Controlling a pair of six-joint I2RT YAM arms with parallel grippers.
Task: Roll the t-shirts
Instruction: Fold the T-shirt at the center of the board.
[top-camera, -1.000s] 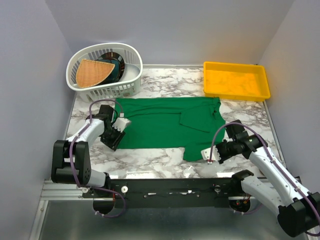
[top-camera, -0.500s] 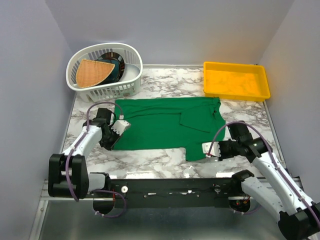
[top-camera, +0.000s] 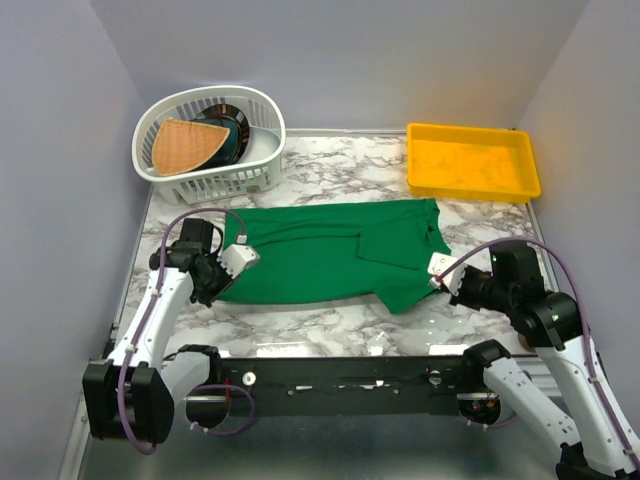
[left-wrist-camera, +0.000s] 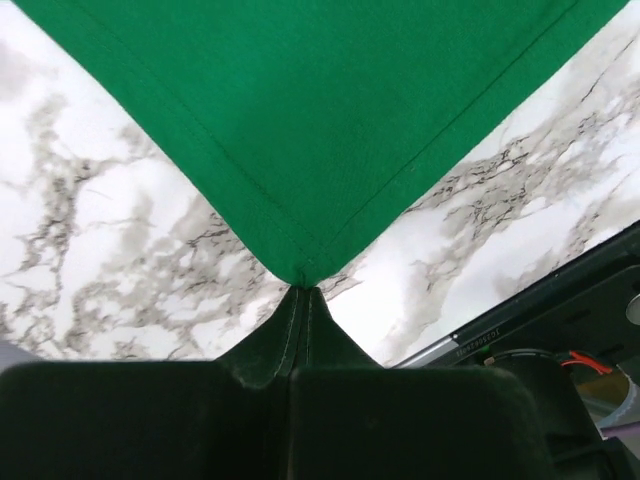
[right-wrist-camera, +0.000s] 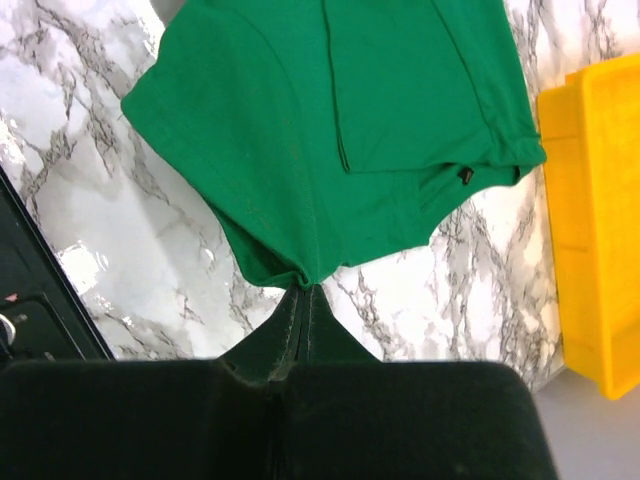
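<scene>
Observe the green t-shirt (top-camera: 330, 250) spread across the marble table (top-camera: 300, 325). The left gripper (left-wrist-camera: 303, 297) is pinched tight on its near-left corner, the right gripper (right-wrist-camera: 305, 292) on its near-right edge. You cannot read the small dark tag (right-wrist-camera: 462, 175)

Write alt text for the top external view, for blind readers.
Left gripper and right gripper each pinch a near corner of a plain emerald-green fabric t-shirt on a marble table; white plastic basket and yellow tray behind.
</scene>
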